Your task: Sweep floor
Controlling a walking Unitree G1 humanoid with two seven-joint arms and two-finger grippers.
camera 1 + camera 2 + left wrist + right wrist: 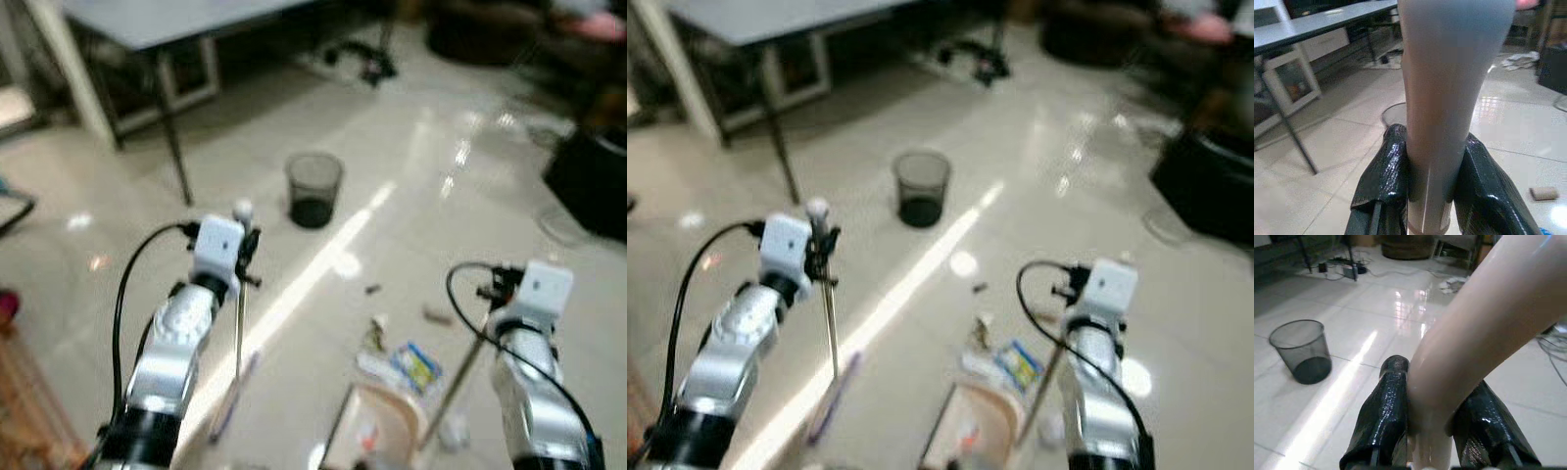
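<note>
My left gripper (245, 251) is shut on the thin upright broom handle (240, 323), which has a white knob on top and a purple brush (229, 403) on the floor. In the left wrist view its fingers (1388, 171) clamp the pale handle (1440, 88). My right gripper (502, 294) is shut on the slanted stick of a beige dustpan (384, 423) resting on the floor between my arms; in the right wrist view the fingertips (1391, 401) pinch the beige handle (1484, 328). Litter lies by the pan: a blue packet (417, 365), white scraps (375, 366) and small bits (436, 315).
A dark mesh wastebasket (313, 191) stands on the shiny tiled floor ahead. A grey-topped table (157, 20) with thin dark legs is at the back left. A black object (593, 181) sits at the right, and cables (362, 59) lie at the back.
</note>
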